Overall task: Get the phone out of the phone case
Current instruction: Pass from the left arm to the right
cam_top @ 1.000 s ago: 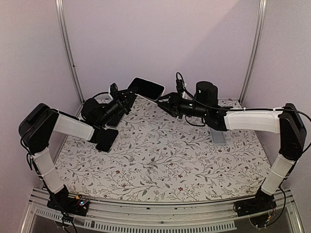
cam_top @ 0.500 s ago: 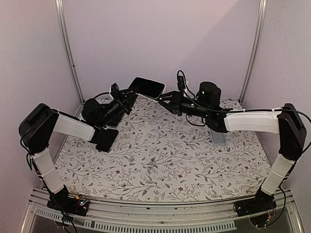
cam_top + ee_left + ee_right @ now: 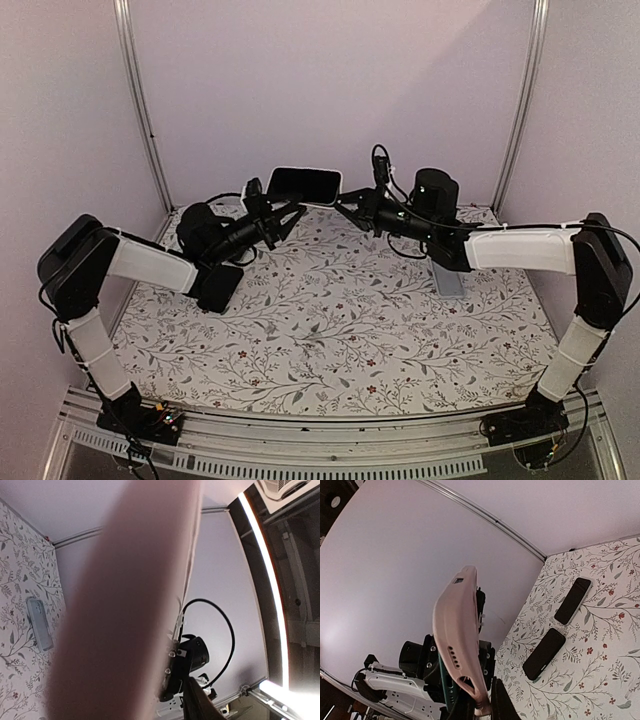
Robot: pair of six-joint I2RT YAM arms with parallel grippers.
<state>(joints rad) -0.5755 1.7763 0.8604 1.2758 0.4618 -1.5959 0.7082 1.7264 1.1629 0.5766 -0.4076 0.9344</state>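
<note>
Two arms meet above the far edge of the floral table cover (image 3: 330,320).

**Hidden or unclear.** In the left wrist view the pink phone case (image 3: 125,605) fills much of the frame as a blur, and a dark finger shows at the bottom edge. In the right wrist view the case appears edge-on, with its lower end between the gripper's fingers. From above, the phone (image 3: 305,187) shows only as a dark face inside a pale rim.

**Pincers.** The right gripper (image 3: 345,198) is closed on the case's right end. The left gripper (image 3: 282,208) sits at the case's left end. Its jaws are partly open, and still opening.

**Orientation.** The case hangs in the air above the cover's far edge. Its long axis runs left to right between the grippers, dark face toward the overhead camera.

**On the cover.** A grey slab (image 3: 448,280) lies on the right part. Two dark phones (image 3: 573,600) (image 3: 544,653) lie side by side.
</note>
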